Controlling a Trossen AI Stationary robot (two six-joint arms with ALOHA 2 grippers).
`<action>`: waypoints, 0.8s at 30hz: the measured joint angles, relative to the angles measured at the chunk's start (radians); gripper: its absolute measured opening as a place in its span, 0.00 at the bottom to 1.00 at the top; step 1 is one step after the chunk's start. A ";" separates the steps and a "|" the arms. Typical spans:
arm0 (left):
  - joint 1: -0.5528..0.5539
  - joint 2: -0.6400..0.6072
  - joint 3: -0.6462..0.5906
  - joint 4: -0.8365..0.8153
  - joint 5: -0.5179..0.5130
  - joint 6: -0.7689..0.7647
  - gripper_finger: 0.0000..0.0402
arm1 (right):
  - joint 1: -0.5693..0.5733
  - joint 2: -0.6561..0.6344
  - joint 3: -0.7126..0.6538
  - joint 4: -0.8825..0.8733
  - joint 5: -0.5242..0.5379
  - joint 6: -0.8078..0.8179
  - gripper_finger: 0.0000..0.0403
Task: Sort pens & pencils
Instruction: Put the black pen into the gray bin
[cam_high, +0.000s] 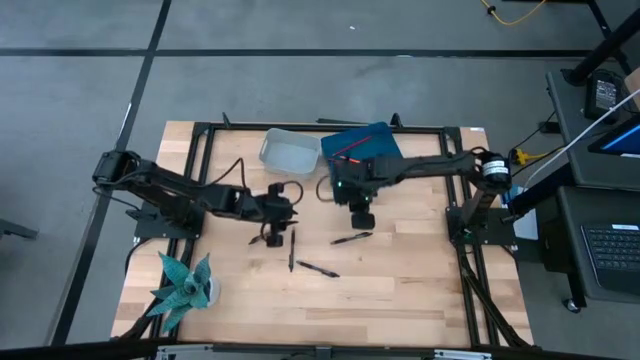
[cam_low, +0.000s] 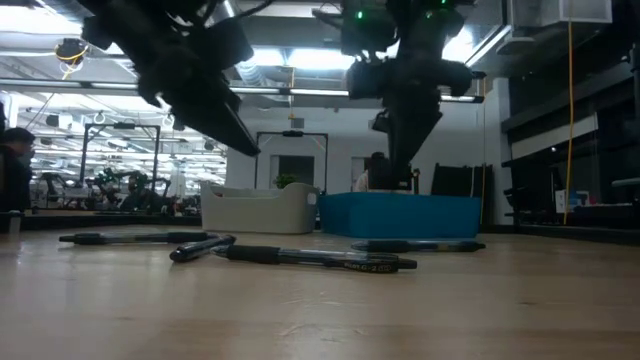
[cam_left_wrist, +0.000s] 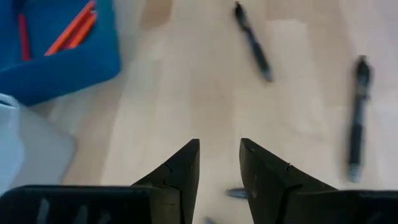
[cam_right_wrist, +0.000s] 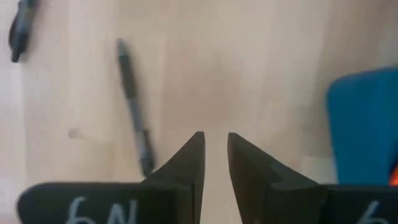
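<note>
Four dark pens (cam_high: 318, 270) lie loose on the wooden tabletop (cam_high: 420, 285), none of them in my grip. My left hand (cam_left_wrist: 219, 163) hangs well above the wood with its two fingers (cam_left_wrist: 180, 171) parted and nothing between them; one pen (cam_left_wrist: 252, 41) lies ahead of it, another (cam_left_wrist: 357, 118) off to one side, and a dark pen end shows just under the fingertips. My right hand (cam_right_wrist: 215, 155) also hovers over bare wood, fingers (cam_right_wrist: 190, 163) standing a narrow gap apart and holding nothing. A pen (cam_right_wrist: 135, 106) lies just beside that hand, almost reaching one finger, and a second (cam_right_wrist: 18, 28) sits farther out. From above, my left hand (cam_high: 273, 236) and right hand (cam_high: 361, 217) are near each other, with the pens spread in front of them. Red-orange pencils (cam_left_wrist: 73, 28) rest inside the blue bin (cam_high: 362, 143) beyond my right hand, and a pale grey bin (cam_high: 291, 152) stands touching it.
</note>
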 joint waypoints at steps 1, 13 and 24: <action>-0.016 0.000 0.000 -0.003 -0.001 -0.011 0.27 | 0.019 0.000 0.000 -0.006 0.010 0.016 0.18; -0.163 0.000 0.000 -0.063 -0.113 -0.110 0.27 | 0.222 0.000 -0.002 0.008 0.130 0.193 0.18; -0.204 0.000 0.000 -0.087 -0.137 -0.144 0.27 | 0.299 0.000 -0.109 0.115 0.178 0.293 0.18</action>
